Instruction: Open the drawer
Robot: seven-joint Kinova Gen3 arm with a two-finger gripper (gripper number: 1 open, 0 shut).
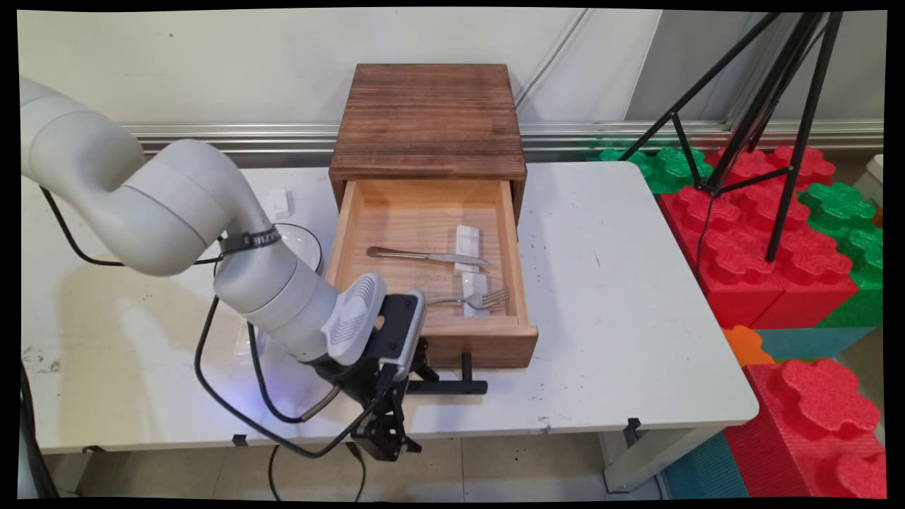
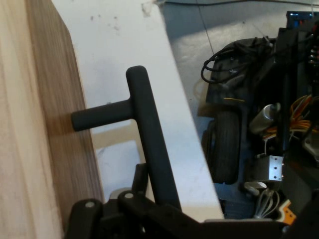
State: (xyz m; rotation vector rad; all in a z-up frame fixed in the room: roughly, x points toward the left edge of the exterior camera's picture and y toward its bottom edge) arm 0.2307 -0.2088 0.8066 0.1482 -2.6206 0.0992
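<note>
Hand view alone shows the end effector [image 2: 149, 199] open near the drawer's black handle [image 2: 144, 124]; main view shows the fork [image 1: 470, 300] inside.

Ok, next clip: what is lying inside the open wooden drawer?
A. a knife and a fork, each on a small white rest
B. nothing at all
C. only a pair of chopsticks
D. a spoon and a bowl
A: in the main view the drawer is pulled out and holds a knife and a fork, each laid across a small white rest.
</note>
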